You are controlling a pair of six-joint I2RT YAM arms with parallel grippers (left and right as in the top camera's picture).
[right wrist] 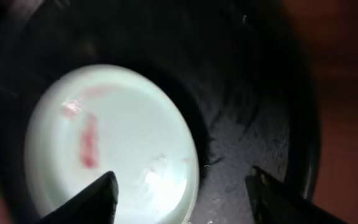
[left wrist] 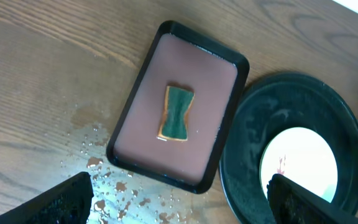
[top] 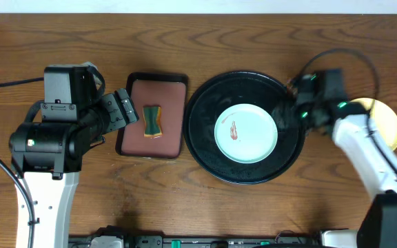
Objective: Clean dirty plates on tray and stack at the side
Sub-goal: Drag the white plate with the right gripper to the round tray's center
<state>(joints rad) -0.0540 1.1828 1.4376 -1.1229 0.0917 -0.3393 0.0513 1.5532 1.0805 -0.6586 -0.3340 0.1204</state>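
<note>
A pale mint-blue plate (top: 246, 133) with a red-brown smear lies in the middle of the big round black tray (top: 205, 148). It also shows in the right wrist view (right wrist: 110, 137) and the left wrist view (left wrist: 300, 162). A pale yellow plate (top: 386, 122) lies on the tabletop at the right, partly hidden by my right arm. My right gripper (right wrist: 182, 199) is open over the plate's right rim, above the tray (right wrist: 253, 143). My left gripper (left wrist: 179, 205) is open and empty above the table, near the reddish tray.
A rectangular reddish-brown tray (top: 136, 131) holds a green-and-yellow sponge (top: 153, 120), left of the black tray (left wrist: 247, 143); the sponge shows in the left wrist view too (left wrist: 176, 113). Water drops (left wrist: 117, 186) and brown specks wet the wood beside it.
</note>
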